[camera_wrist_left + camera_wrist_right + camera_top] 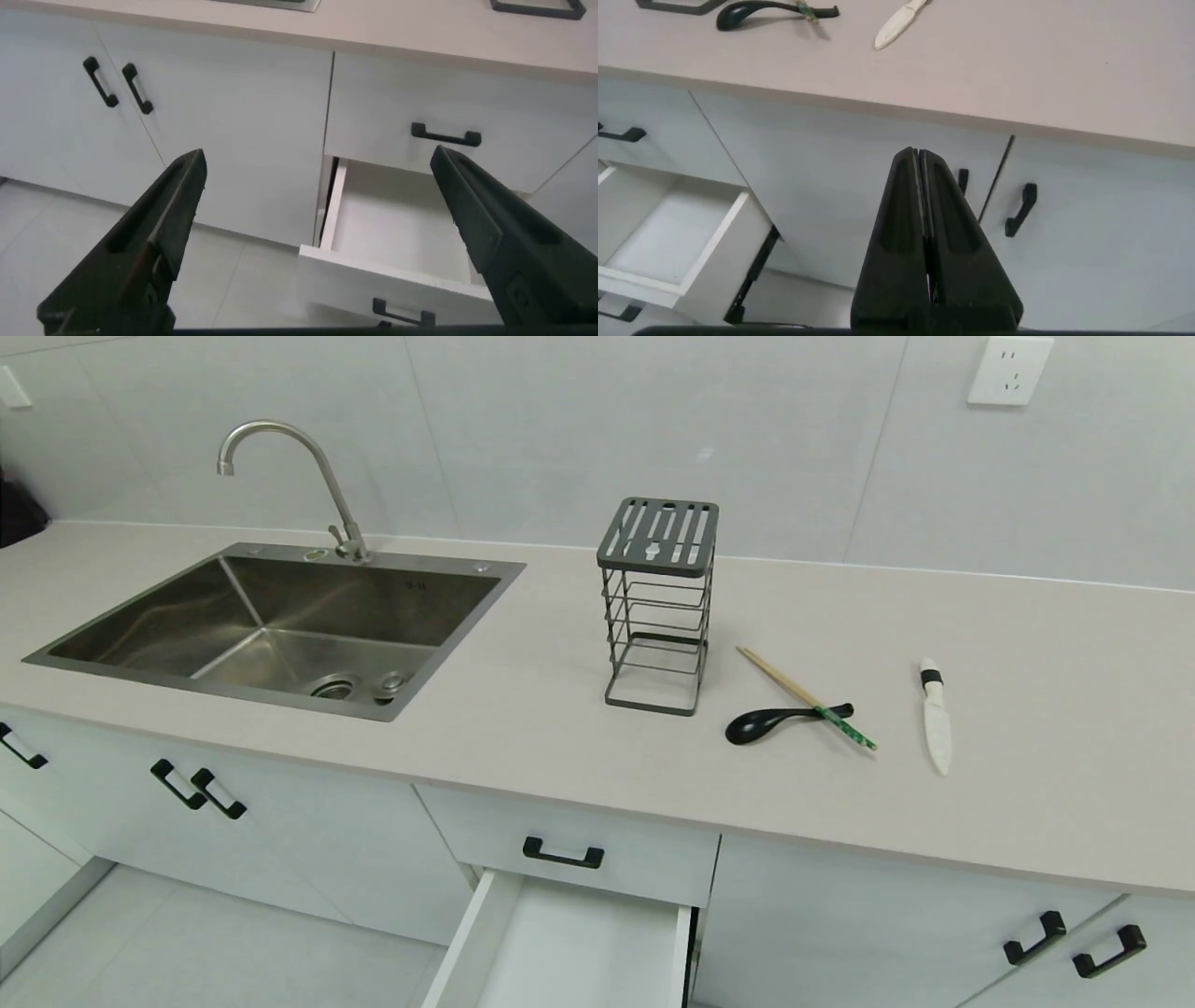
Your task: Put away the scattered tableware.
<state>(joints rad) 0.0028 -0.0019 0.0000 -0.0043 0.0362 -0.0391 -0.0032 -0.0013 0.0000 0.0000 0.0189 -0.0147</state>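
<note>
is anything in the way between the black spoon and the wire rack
Nothing stands on the counter between the black spoon and the wire rack. The chopsticks cross the spoon's handle on the side away from the rack.

A grey wire rack (659, 534) is seen upright on the pale countertop (560, 747), with the steel sink (355, 607) and curved faucet (329, 485) at its nine o'clock. At the rack's four o'clock a black spoon (754, 725) is laid, handle towards three o'clock, crossed by wooden chopsticks (794, 689). A white knife (935, 717) is placed at the spoon's three o'clock, apart, tip towards six o'clock. An open drawer (560, 952) is shown at the rack's six o'clock.
</note>
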